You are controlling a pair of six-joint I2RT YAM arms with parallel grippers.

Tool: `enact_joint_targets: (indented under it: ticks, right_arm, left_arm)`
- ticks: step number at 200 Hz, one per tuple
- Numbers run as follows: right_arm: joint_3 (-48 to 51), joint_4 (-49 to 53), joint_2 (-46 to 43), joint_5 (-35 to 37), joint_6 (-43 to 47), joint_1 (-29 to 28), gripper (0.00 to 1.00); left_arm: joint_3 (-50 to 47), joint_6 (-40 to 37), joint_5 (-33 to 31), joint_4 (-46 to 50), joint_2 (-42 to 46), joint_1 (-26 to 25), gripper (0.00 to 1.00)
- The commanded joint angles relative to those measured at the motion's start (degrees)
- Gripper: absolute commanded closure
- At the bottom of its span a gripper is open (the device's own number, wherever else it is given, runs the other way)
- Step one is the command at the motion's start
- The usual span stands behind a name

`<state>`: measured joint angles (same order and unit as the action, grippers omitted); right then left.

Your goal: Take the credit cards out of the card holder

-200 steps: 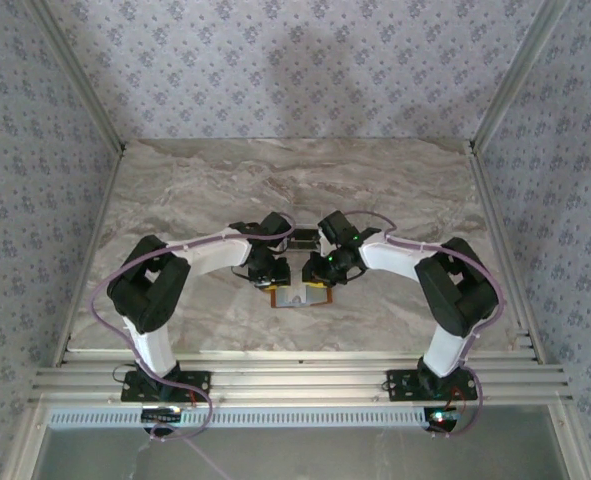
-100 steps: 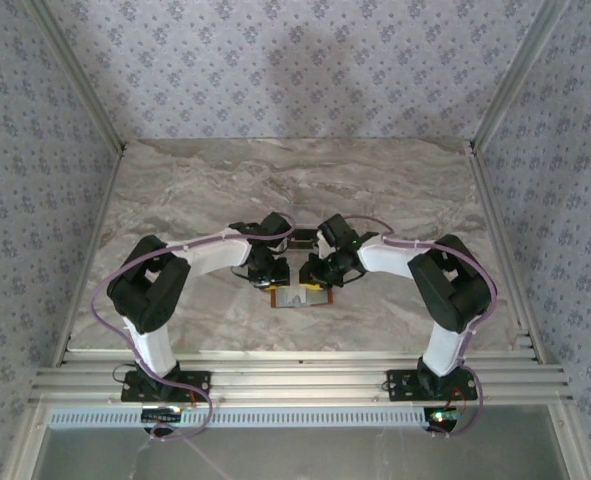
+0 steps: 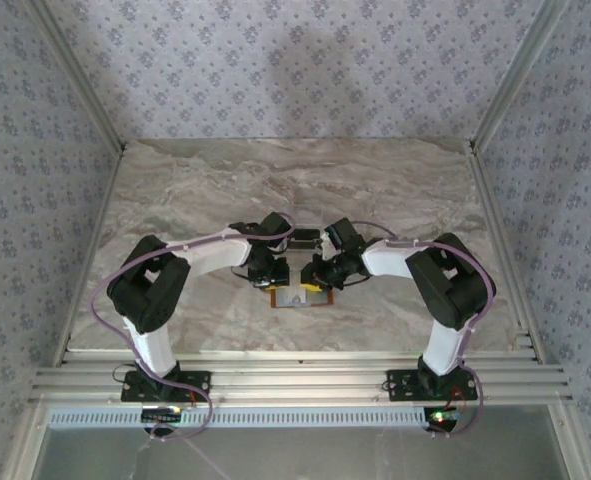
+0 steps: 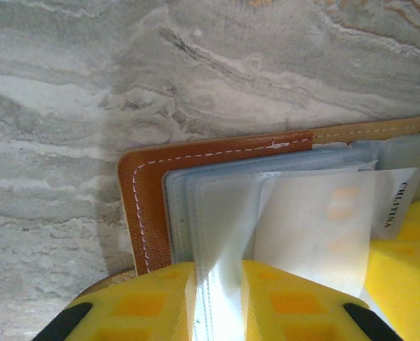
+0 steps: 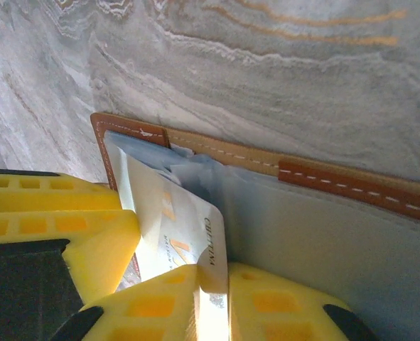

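Note:
The orange-brown card holder [image 3: 300,297] lies open on the marble table between both grippers. In the left wrist view its leather edge [image 4: 142,192] frames a stack of clear sleeves, and my left gripper [image 4: 219,284] is shut on one upright sleeve [image 4: 220,220]. A pale credit card [image 4: 316,227] with printed lettering sticks out of the sleeves to the right. In the right wrist view my right gripper [image 5: 213,288] is shut on the near corner of that credit card [image 5: 170,227], beside the holder's grey-blue lining [image 5: 316,241]. Other cards are hidden.
The two grippers, left [image 3: 275,278] and right [image 3: 322,278], are almost touching over the holder; the left one's yellow fingers [image 5: 53,220] sit close beside the held card. Patterned walls and metal rails [image 3: 295,375] bound the marble table [image 3: 295,190].
The right gripper has edged left toward the holder and closed on the card's corner. The left gripper has kept its hold on the sleeve and barely moved.

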<state>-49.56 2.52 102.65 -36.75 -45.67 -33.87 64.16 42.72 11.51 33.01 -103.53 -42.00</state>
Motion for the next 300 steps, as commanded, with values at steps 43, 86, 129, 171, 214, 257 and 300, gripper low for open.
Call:
enact_joint_targets:
  ticks: [43,86,129,171,214,257,300]
  right_arm:
    - [0.87,2.59,-1.28,2.58,1.06,0.77,0.92]
    - [0.96,6.54,-4.09,4.29,3.45,2.17,0.93]
    - [1.73,7.47,-5.87,4.43,4.30,3.47,0.92]
    - [2.57,1.42,-4.21,-0.55,1.69,3.05,0.81]
    - [2.81,-0.32,-3.41,-0.04,0.55,2.54,0.87]
    - [2.62,4.29,-5.56,3.04,3.15,3.03,0.95]
    - [2.23,9.36,-9.09,5.39,7.14,4.14,0.99]
  left_arm:
    - [-2.14,-0.27,-1.44,1.37,-0.64,-0.52,0.76]
    - [-1.84,-0.49,-1.97,1.96,-0.10,-0.54,0.76]
    - [-1.65,-0.80,-1.77,2.05,-0.34,-0.47,0.76]
    - [-1.41,-0.80,-1.54,1.92,-0.80,-0.50,0.76]
    - [-1.32,-0.79,-1.46,2.01,-0.67,-0.53,0.76]
    - [-1.46,-0.84,-1.84,2.05,-0.10,-0.49,0.76]
    - [-0.77,-1.25,-2.45,2.19,1.89,-0.48,0.76]
